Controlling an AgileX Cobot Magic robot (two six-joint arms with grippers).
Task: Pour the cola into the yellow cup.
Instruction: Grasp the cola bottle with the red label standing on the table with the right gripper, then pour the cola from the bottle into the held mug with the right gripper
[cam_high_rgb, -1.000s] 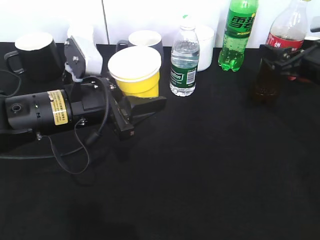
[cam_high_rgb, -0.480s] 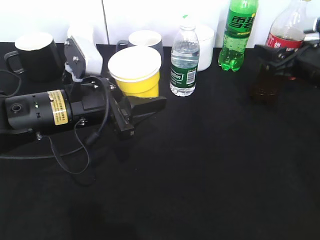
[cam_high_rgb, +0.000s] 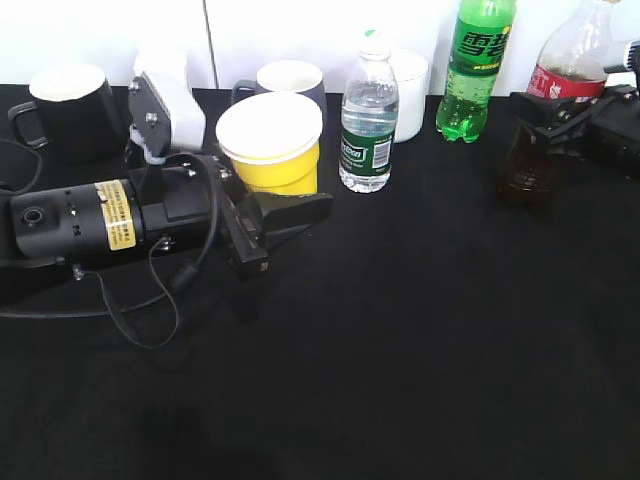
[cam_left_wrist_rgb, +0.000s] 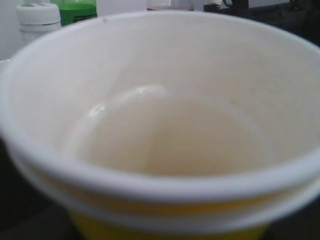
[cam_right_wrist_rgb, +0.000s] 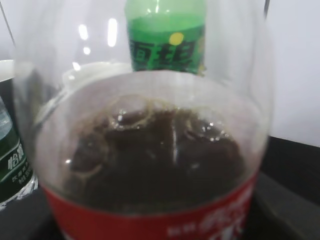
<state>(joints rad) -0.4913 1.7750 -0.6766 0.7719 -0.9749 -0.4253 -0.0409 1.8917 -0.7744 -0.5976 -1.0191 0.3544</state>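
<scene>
The yellow cup (cam_high_rgb: 272, 165) is held upright left of centre above the black table, white inside and empty. It fills the left wrist view (cam_left_wrist_rgb: 160, 125). My left gripper (cam_high_rgb: 285, 205) is raised at the cup's base and is shut on it; its jaws are hidden in the wrist view. The cola (cam_high_rgb: 528, 165) is at the far right, standing upright, with its red label at the top right. My right gripper (cam_high_rgb: 556, 108) is shut on it at the label. The right wrist view shows dark liquid and the red label close up (cam_right_wrist_rgb: 150, 150).
A small green-labelled water bottle (cam_high_rgb: 369, 120) stands right of the cup, and a green soda bottle (cam_high_rgb: 478, 65) stands behind it. A black mug (cam_high_rgb: 70, 110), a grey mug (cam_high_rgb: 292, 80) and a white cup (cam_high_rgb: 410, 75) line the back edge.
My right gripper has shifted slightly to the left; the cola's base has not risen. The left arm and cup have not moved.
</scene>
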